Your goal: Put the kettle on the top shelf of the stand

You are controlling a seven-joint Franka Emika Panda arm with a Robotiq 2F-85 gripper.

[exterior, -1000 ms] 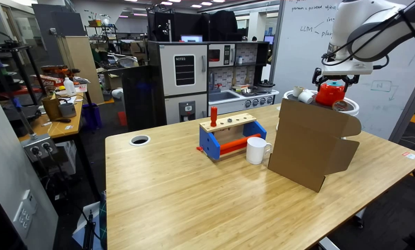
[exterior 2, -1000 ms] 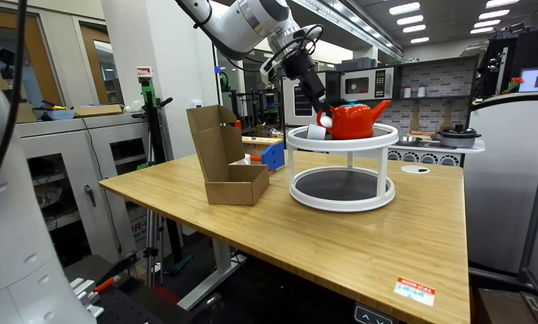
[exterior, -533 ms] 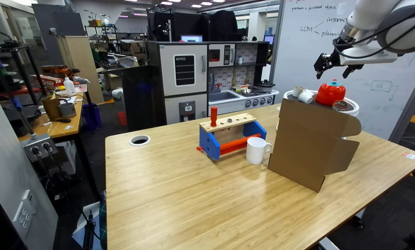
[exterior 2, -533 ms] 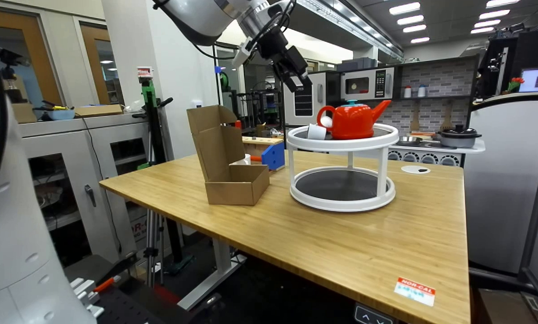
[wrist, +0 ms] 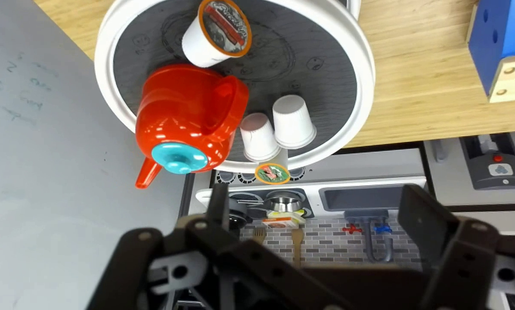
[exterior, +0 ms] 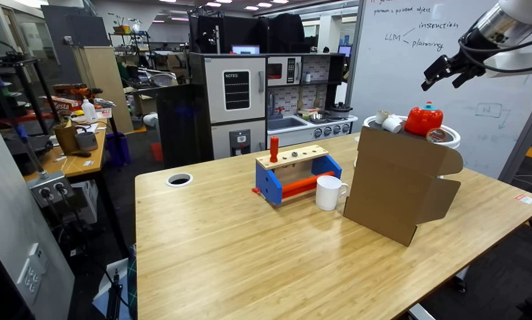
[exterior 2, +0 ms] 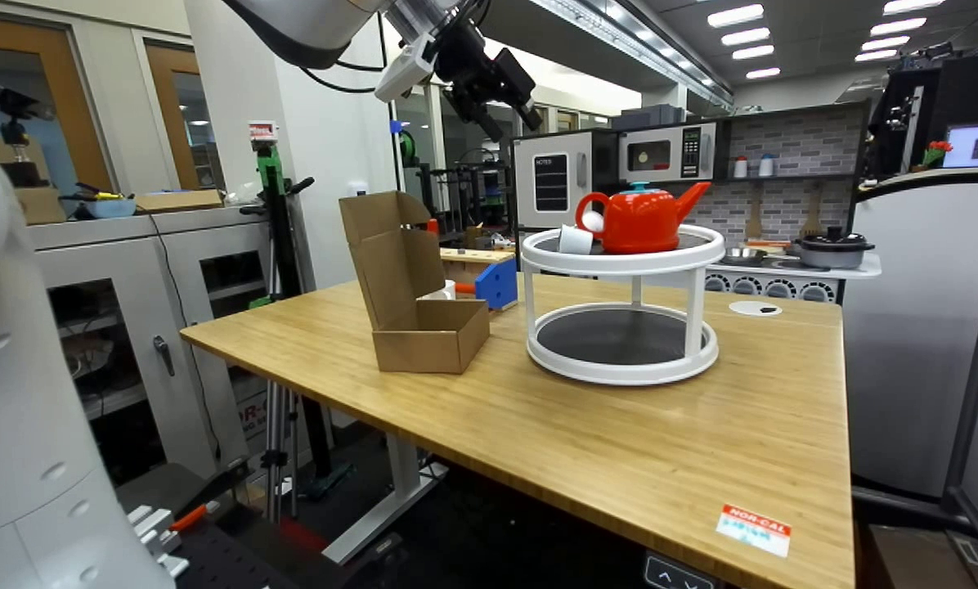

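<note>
The glossy red kettle (exterior: 419,122) with a turquoise lid knob stands upright on the top shelf of the white two-tier round stand (exterior 2: 626,264). The kettle (exterior 2: 640,221) shows whole in an exterior view, its spout toward the play kitchen. In an exterior view the stand's rim (exterior: 455,138) shows behind the cardboard. In the wrist view the kettle (wrist: 184,116) lies left of centre on the dark shelf inside the white rim (wrist: 365,64). My gripper (exterior: 441,84) is open and empty, above and apart from the kettle. Its spread fingers show in the wrist view (wrist: 313,202).
Several small white pods, one here (wrist: 293,120), share the top shelf beside the kettle. An open brown cardboard box (exterior 2: 428,343) stands by the stand. A white mug (exterior: 328,193) and a blue-and-red toy rack (exterior: 272,184) are on the table (exterior: 230,249).
A second ago my open fingers were around the kettle. The gripper has risen up and back toward the robot base, away from it. The kettle has stayed on the top shelf.
</note>
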